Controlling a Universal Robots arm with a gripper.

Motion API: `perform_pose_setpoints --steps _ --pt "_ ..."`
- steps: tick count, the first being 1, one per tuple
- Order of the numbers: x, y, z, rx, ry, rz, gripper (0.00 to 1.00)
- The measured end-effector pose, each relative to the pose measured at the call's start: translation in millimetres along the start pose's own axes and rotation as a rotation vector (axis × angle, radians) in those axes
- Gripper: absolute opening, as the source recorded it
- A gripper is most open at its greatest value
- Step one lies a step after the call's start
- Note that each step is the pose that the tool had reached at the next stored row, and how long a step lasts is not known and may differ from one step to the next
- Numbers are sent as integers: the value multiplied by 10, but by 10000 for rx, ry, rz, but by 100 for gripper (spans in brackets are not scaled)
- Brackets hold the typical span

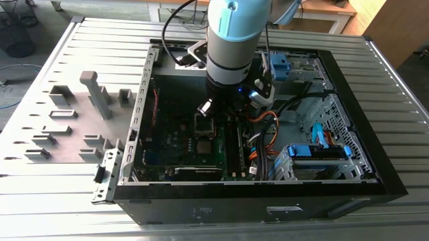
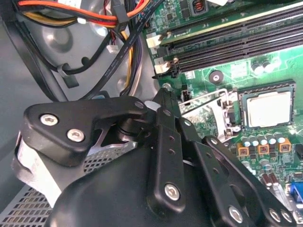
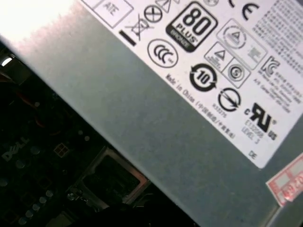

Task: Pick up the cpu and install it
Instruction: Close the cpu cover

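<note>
The cpu (image 2: 269, 109), a small flat square chip with a silvery top, lies flat inside the black socket frame on the green motherboard (image 2: 222, 75) in the second wrist view. Beside it the metal socket bracket (image 2: 208, 105) stands flipped up. My gripper (image 2: 163, 94) hangs low over the board with its black linkage in the foreground, a short way from the cpu and apart from it. In the exterior view the gripper (image 1: 206, 107) sits under the arm, just above the socket area (image 1: 204, 123) inside the open computer case (image 1: 348, 165).
The grey power supply box (image 3: 189, 123) with its printed label lies close to the wrist. Orange, black and yellow cables (image 2: 94, 28) run beside the board, with memory slots (image 2: 227, 42) next to them. A grey fixture plate (image 1: 74, 120) lies outside the case on the exterior view's left.
</note>
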State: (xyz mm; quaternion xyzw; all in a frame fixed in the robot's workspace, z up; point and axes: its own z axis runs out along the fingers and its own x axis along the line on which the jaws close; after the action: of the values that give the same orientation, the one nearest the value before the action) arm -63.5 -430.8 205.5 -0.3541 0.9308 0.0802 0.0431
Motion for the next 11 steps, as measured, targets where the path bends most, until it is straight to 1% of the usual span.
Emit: perform_pose_setpoints --steps 3,5,7,11 --pt "40 36 -1 11 -83 -12 11" --pt "63 57 -2 24 -126 -21 11" --pt "78 70 -3 34 -142 -22 11" --pt "80 70 -16 31 -148 -22 11"
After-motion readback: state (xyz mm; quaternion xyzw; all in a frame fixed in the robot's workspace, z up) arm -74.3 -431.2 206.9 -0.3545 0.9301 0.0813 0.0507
